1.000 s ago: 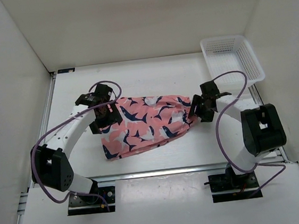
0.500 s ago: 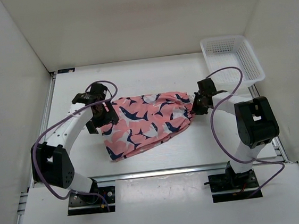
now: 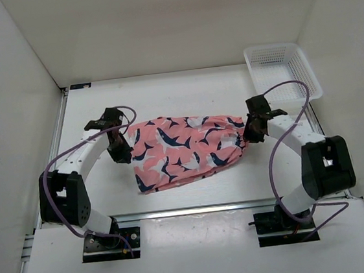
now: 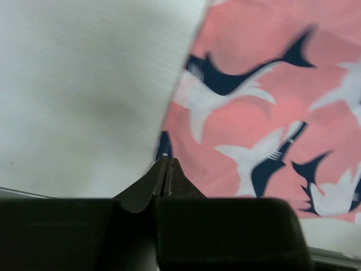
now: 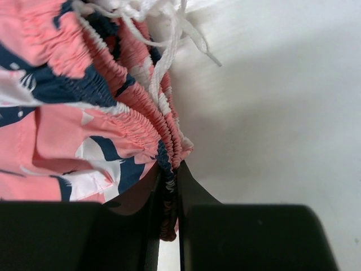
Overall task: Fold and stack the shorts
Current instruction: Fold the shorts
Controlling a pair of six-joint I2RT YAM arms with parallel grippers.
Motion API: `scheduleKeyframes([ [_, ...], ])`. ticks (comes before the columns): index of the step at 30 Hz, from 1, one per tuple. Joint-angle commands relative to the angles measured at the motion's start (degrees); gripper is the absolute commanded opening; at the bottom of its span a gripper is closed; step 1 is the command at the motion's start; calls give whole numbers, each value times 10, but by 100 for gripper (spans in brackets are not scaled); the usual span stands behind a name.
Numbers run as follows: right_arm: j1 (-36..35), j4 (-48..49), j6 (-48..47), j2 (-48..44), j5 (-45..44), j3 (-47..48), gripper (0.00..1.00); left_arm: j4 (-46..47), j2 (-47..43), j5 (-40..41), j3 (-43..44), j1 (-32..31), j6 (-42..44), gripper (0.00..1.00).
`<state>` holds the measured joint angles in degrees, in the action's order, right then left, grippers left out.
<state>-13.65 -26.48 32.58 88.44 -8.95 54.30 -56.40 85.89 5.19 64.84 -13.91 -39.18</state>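
Mid-table in the top view, the shorts (image 3: 187, 152) lie spread out, stretched left to right between the arms. The left gripper (image 3: 119, 148) is at their left edge and the right gripper (image 3: 251, 129) at their right end, only the right one touching fabric. A basket (image 3: 305, 65) sits at the far right corner of the table (image 3: 184, 97), well apart from the shorts.

Left wrist view: the left gripper (image 4: 164, 168) has its fingers together, above the shorts' edge near a navy patch. Fabric fills the right side, bare table (image 4: 84, 84) the left.

Right wrist view: the right gripper (image 5: 169, 195) is clamped on the gathered waistband of the shorts (image 5: 67, 130). The white drawstring (image 5: 177, 34) trails loose onto the table (image 5: 271, 113) beside the band.
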Motion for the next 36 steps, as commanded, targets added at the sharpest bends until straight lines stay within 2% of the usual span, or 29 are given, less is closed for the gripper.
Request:
scheduleKeyframes([
  [1,1,-55,4,-59,-41,-14,0,39,-17,-60,-43,37,1,10],
  [5,1,-86,4,-88,-62,-14,0,81,11,-93,-79,44,-5,10],
  [11,1,-104,-7,-122,-81,-9,0,109,57,-112,-72,38,-5,10],
  [16,-4,-116,-18,-127,-92,27,0,119,98,-106,-53,38,-5,10],
  [19,-30,-129,-29,-127,-105,69,0,125,139,-119,-47,38,-5,10],
  [22,-70,-136,-36,-117,-118,122,0,131,160,-124,-35,23,-5,10],
  [28,-203,-175,-41,-55,-147,251,0,131,173,-130,-18,18,-5,10],
  [34,-384,-204,-46,79,-214,376,0,131,173,-135,-8,18,-5,10],
  [36,-412,-204,-46,111,-229,403,0,131,178,-135,-8,18,1,10],
])
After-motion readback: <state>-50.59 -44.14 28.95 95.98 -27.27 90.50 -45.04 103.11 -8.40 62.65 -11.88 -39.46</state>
